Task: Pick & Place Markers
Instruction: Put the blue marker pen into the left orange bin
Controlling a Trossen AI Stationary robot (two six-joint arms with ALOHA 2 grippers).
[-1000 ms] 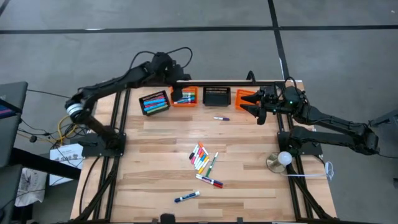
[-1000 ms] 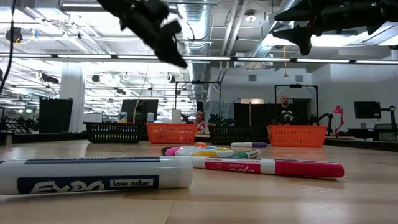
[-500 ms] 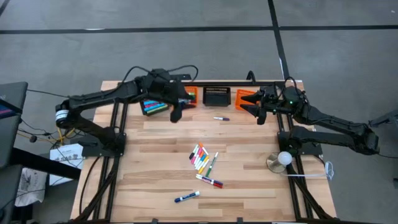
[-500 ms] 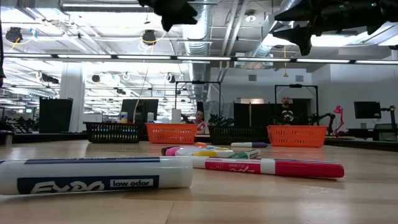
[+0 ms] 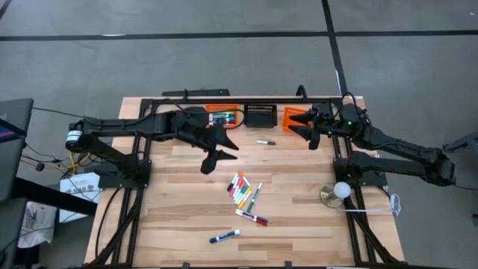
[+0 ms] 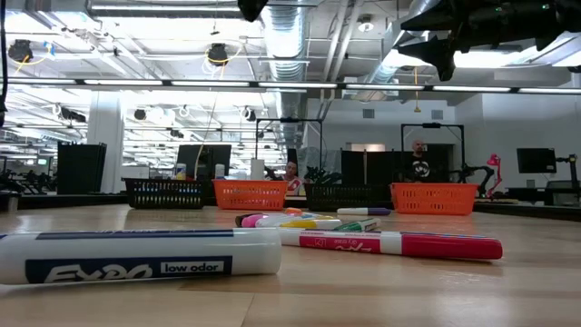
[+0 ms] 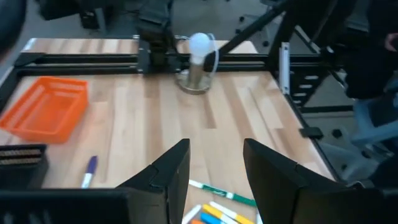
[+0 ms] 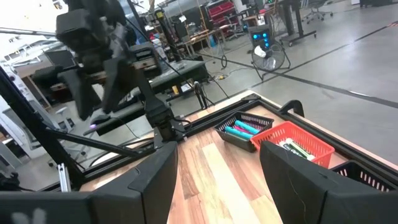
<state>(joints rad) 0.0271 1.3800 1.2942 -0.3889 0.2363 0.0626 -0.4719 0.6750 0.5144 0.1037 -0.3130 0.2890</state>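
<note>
Since the earlier frames, the left arm has swung off the baskets toward the table's middle. From above, the left gripper [image 5: 220, 153] hangs open and empty, just back-left of the loose cluster of markers [image 5: 243, 190], whose long axes run mostly from front-left to back-right; the right gripper [image 5: 302, 131], open too, waits by the far orange basket [image 5: 293, 115], farther off. At table height, the markers [image 6: 363, 238] lie flat. Through the left wrist, fingers [image 7: 168, 171] stand apart, markers [image 7: 214, 211] just ahead. The right wrist looks toward the baskets.

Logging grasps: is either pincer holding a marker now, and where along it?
Nothing is held. The left pincer and right pincer both stand open and empty above the table.
</note>
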